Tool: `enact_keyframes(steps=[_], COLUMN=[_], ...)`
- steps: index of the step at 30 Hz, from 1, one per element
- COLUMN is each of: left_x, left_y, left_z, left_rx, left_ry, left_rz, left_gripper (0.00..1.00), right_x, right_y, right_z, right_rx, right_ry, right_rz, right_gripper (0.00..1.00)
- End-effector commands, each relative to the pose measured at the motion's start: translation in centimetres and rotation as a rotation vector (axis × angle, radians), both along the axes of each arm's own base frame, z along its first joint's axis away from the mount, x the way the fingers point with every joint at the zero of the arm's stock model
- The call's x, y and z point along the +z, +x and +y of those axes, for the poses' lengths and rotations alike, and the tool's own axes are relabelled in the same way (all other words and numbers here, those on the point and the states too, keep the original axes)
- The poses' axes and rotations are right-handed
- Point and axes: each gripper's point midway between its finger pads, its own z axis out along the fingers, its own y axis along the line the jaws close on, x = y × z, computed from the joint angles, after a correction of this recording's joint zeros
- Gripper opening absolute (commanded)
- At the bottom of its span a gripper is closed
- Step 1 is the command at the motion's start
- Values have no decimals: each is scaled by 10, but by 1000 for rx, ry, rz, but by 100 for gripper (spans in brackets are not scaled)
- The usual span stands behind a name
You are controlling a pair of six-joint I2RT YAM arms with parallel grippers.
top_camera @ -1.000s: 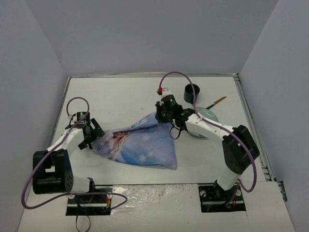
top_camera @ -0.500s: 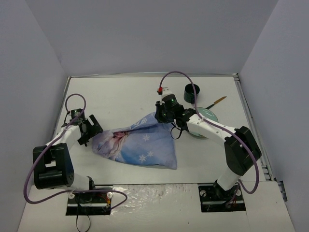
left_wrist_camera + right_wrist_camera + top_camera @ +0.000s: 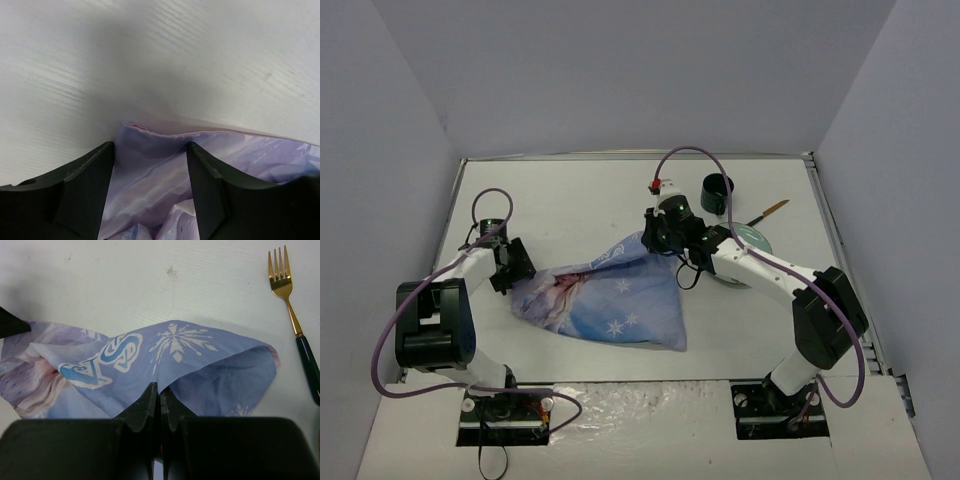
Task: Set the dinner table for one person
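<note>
On the left, my left gripper (image 3: 150,145) sits low over the dinner table (image 3: 570,200), which stretches under everything. Its jaws are spread, and the left corner of the blue ELSA placemat (image 3: 605,300) lies right between them. From there the bunched cloth runs off to the right. At its far edge the right gripper (image 3: 159,390) is pressed together, pinching the cloth. I judge the left arm need only close.
</note>
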Motion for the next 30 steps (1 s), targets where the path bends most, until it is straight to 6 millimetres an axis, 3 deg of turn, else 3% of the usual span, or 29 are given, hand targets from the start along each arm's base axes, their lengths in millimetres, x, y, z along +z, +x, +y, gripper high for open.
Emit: enact_keyframes(steps=[1,3,6,8,11,15,17,19,24,28,30], left_x=[-17,-21,-22,-17,8,85,143,212,329,379,412], left_y=[-21,-24,-22,-17,-6,16,30,45,57,70,73], left_z=[-14,-12,-23,-23,-19,-1,13,34,76,106,130], left_rx=[-45,-38,-62,-63,-66,9,58,118,261,355,400], left_ry=[18,36,31,34,38,6,10,24,28,-28,-32], left_rz=[121,141,138,123,73,-86,-210,-361,-617,-770,-879], left_gripper=[49,42,22,1,0,0,0,0,0,0,0], right_x=[43,44,47,51,62,101,128,168,253,304,321], right_y=[9,7,7,6,5,5,4,5,22,45,55], right_z=[1,1,0,-1,-4,-11,-17,-24,-49,-75,-81], right_rx=[-18,-18,-21,-25,-31,-44,-50,-60,-108,-186,-201], right_ry=[85,87,92,98,106,125,138,168,213,186,170], right_rz=[-104,-104,-109,-118,-140,-203,-250,-313,-469,-597,-645], right_gripper=[0,0,0,0,0,0,0,0,0,0,0])
